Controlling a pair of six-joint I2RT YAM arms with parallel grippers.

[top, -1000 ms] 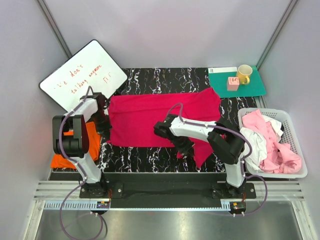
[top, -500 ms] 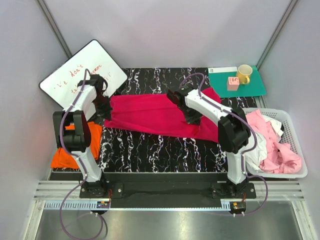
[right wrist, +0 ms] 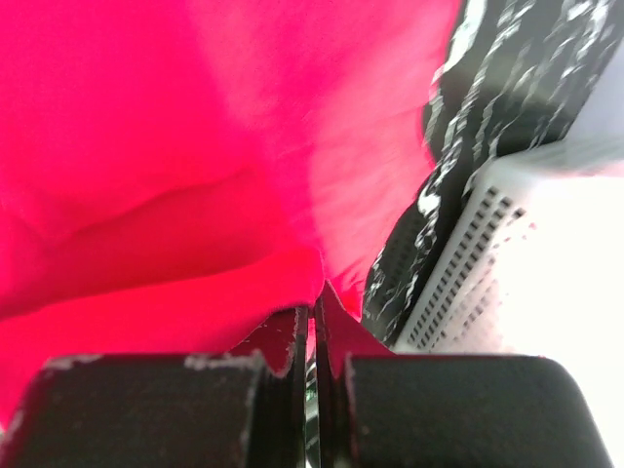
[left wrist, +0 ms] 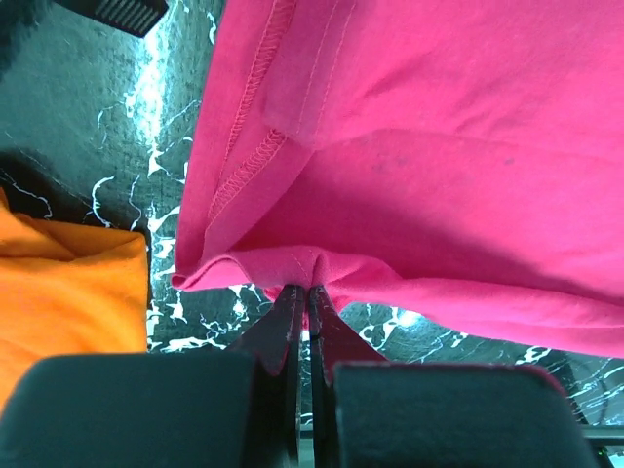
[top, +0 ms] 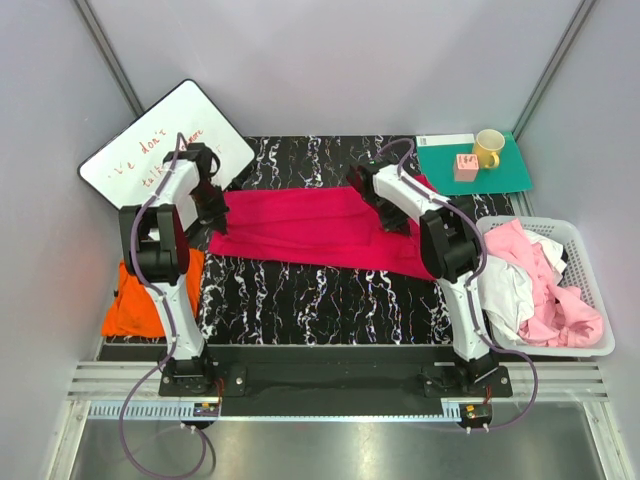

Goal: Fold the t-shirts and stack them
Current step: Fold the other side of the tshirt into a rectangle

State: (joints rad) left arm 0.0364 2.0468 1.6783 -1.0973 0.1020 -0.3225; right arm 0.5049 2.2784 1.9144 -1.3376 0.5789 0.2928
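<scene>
1. The whiteboard (top: 150,160) leans at the table's (top: 300,300) far left corner and carries red handwriting. "don't" can be read. The line below begins "talk", and the left arm crosses the rest.
2. A small pink block (top: 465,167) sits beside a yellow mug (top: 488,147) on a green mat (top: 500,178). It has a dark mark on top, too small to read.
3. The magenta t-shirt (top: 310,225) lies as a long band across the far half of the table, stretched between both grippers.
4. The left gripper (left wrist: 302,292) has its jaws closed on a stitched hem fold at the shirt's left end.
5. The right gripper (right wrist: 314,312) is clamped on the shirt's edge near the right end. That view is blurred, and cloth fills most of it.
6. The orange t-shirt (top: 140,305) lies bunched at the table's left edge, partly hidden behind the left arm.
7. The basket (top: 545,225) on the right holds a crumpled pink t-shirt (top: 560,300) and a white t-shirt (top: 505,290), which drapes over its left rim. How many garments are there cannot be told.
</scene>
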